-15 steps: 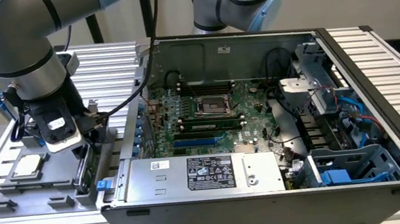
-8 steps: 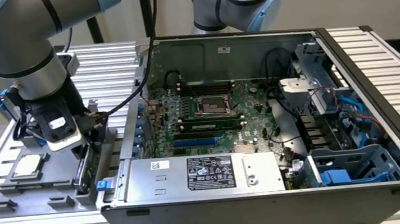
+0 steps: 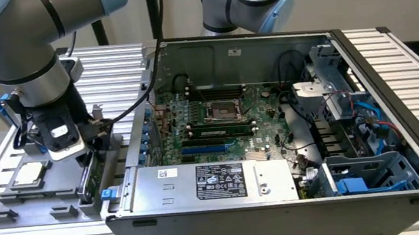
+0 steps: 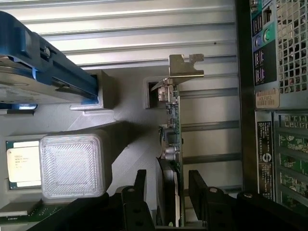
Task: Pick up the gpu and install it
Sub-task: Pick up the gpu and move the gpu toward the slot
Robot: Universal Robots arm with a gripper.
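The thin green-and-black gpu card point(image 4: 172, 130) with a silver metal bracket at one end shows edge-on only, so its faces are hard to make out. Its other end is cut off by the wrist view's frame, and in the exterior view the arm hides most of it. It stands upright on its long edge in a slot of the grey moulded plastic tray point(image 4: 120, 106), on the tray's side nearest the open dark-grey metal computer case point(image 3: 284, 215). Over that tray slot the black hand point(image 4: 167, 179) is released, its two fingers straddling the card with a gap on each side, grasping nothing.
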